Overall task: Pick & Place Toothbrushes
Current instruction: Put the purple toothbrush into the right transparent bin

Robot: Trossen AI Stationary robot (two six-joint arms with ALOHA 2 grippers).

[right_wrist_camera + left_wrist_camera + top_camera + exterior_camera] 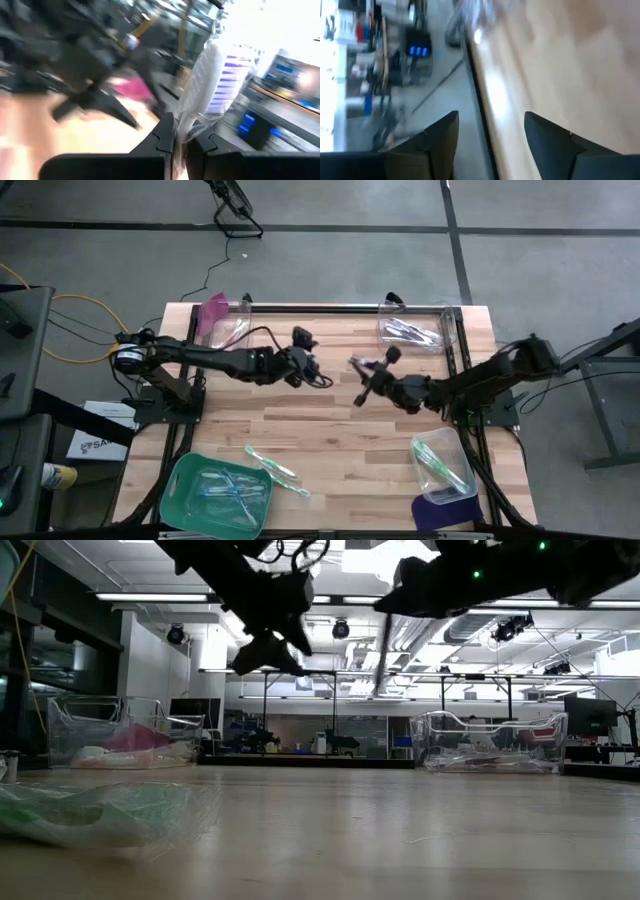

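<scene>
Wooden table [330,430], right fingers [176,142] clamped on toothbrush [200,87] (purple-striped), left fingers [442,137] apart.

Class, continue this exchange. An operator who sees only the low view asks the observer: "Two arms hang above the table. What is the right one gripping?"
Observer: The right gripper is shut on a wrapped toothbrush marked with purple.
Operator: And the left one?
Observer: The left gripper is open, with nothing between its fingers.
Operator: Any brushes loose on the table?
Observer: Yes, green toothbrushes lie on the table beside the green tray.
</scene>
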